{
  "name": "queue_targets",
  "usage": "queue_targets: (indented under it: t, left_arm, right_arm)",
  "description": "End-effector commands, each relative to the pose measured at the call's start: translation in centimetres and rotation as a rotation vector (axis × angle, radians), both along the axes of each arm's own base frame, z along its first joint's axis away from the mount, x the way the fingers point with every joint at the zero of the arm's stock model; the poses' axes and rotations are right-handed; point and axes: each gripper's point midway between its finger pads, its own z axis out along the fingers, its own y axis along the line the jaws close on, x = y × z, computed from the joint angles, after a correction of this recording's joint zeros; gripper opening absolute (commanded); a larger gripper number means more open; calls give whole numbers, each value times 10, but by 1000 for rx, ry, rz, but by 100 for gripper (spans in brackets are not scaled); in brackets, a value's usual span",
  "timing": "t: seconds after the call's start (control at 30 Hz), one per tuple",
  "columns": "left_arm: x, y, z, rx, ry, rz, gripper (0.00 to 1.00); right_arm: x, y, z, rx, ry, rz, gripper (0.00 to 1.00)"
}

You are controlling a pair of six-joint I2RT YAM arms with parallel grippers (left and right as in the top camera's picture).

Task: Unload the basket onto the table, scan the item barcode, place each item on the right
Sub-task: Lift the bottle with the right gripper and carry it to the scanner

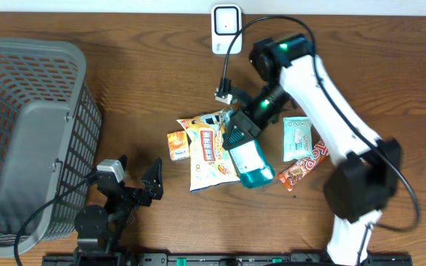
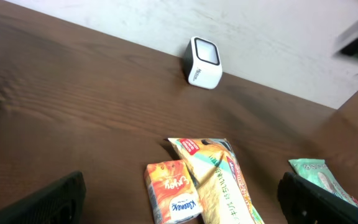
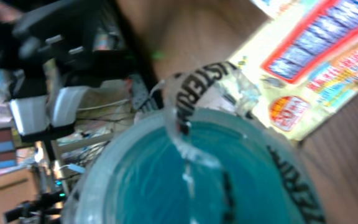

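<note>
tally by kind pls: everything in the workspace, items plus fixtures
teal bottle, in right gripper: 1
yellow snack bag: 1
small orange pack: 1
pale green packet: 1
red candy bar: 1
white scanner: 1
gray basket: 1
Total: 7

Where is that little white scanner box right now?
In the overhead view, the white scanner stands near the middle of the far edge of the table, beyond the yellow snack bag and the teal bottle in the right pincer.
</note>
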Motion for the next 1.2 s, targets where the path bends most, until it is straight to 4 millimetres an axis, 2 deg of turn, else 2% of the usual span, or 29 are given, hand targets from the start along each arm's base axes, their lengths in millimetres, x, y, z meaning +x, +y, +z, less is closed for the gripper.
queue_targets:
  t: [0.0,0.1,0.23,0.33,0.43,0.5,0.57,0.67,0.77,0.93,1.07,1.17]
  left_arm:
    - [0,0,-8,-3,22,5,98]
    - [0,0,-8,-3,22,4,98]
    - [0,0,-8,-3,22,4,98]
    - [0,0,-8,-3,22,4,98]
    - [0,0,-8,-3,22,4,98]
    - [0,0,-8,-3,22,4,98]
    - [0,0,-8,-3,22,4,98]
    - [0,0,-8,-3,22,4,98]
    - [0,0,-8,-3,22,4,98]
    - [0,0,-8,-3,22,4,98]
    - [0,0,-8,-3,22,4,98]
    - [0,0,-8,-3,22,4,98]
  right_arm:
    - [-34,4,54,194,-64,25,1]
    - [-55,4,69,331,-81,1,1]
    - [-69,11,69,497,-53,-59,2]
    - [-59,13,44,446,-40,-161,2]
    - [-33,3,3,230,-96,-339,2]
    - [-25,-6,-11,127,-164,-397,1]
    - [-25,-8,-7,117,-208,-398,1]
    - [-24,-4,11,177,-285,-385,1]
    - [-14,1,21,203,-378,-387,1]
    - [20,4,17,114,-609,-445,1]
    - [40,20,38,165,-771,-472,1]
    - [65,14,45,99,-910,-562,1]
